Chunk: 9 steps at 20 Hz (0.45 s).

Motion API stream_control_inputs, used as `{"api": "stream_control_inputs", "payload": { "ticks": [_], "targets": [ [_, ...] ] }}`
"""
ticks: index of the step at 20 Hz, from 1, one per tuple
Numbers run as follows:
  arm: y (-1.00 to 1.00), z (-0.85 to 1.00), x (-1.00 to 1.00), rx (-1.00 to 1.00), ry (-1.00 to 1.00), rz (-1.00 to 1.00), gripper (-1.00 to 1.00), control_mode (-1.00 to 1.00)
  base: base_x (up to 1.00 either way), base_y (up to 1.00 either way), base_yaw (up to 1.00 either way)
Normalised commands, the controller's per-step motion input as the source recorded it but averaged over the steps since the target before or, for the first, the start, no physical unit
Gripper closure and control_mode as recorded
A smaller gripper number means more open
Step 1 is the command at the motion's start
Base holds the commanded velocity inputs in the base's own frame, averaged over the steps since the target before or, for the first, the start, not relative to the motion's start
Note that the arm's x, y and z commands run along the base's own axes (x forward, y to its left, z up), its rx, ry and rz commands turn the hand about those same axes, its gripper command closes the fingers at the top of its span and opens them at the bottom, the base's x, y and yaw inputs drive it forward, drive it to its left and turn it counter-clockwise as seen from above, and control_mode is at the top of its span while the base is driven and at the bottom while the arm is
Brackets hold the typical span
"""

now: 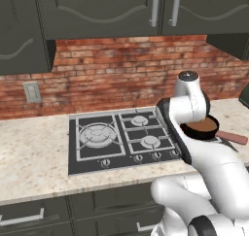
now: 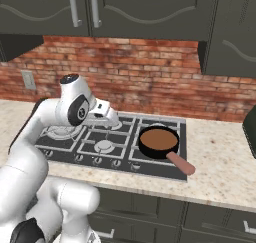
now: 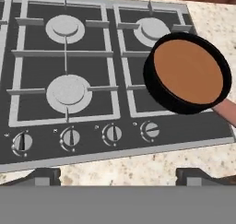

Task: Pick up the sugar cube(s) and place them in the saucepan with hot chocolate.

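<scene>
The saucepan with hot chocolate (image 2: 158, 142) is seen standing on the front right burner of the stovetop (image 2: 95, 137), its black rim round a flat brown surface and its reddish-brown handle (image 2: 180, 163) pointing forward and to the right, out over the stove's right edge towards the speckled counter (image 2: 220, 172). In the left base view the same pan (image 1: 201, 127) is partly covered by the white arm, so that only its brown filling, part of the rim and the end of the handle (image 1: 232, 138) are shown past the arm's upper link.

In the hand view the pan (image 3: 188, 73) is looked down on from above and lies at the right, with the burner caps and a row of four control knobs (image 3: 112, 133) along the stove's front edge made out clearly; those knobs are given only as small dots in the base views.

The gripper (image 3: 117, 176) is shown with its two dark finger tips set far apart at the bottom of the hand view, over the counter strip in front of the knobs, and nothing is held between them.

The dark upper cabinets (image 1: 97, 11) and a wall socket (image 1: 32, 92) are given by the base views alone. In the right base view the hand is seen over the stove's left half, well apart from the pan.
</scene>
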Motion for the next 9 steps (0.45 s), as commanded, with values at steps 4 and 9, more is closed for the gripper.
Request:
{"api": "stream_control_inputs", "payload": {
  "ticks": [4, 9],
  "targets": [
    [0.86, 0.21, -0.71, 0.01, 0.00, 0.04, -1.00, -1.00, 0.00, 0.00, 0.00],
    [0.50, 0.10, -0.60, 0.21, -0.03, 0.00, -1.00, -1.00, 0.00, 0.00, 0.00]
  ]
}}
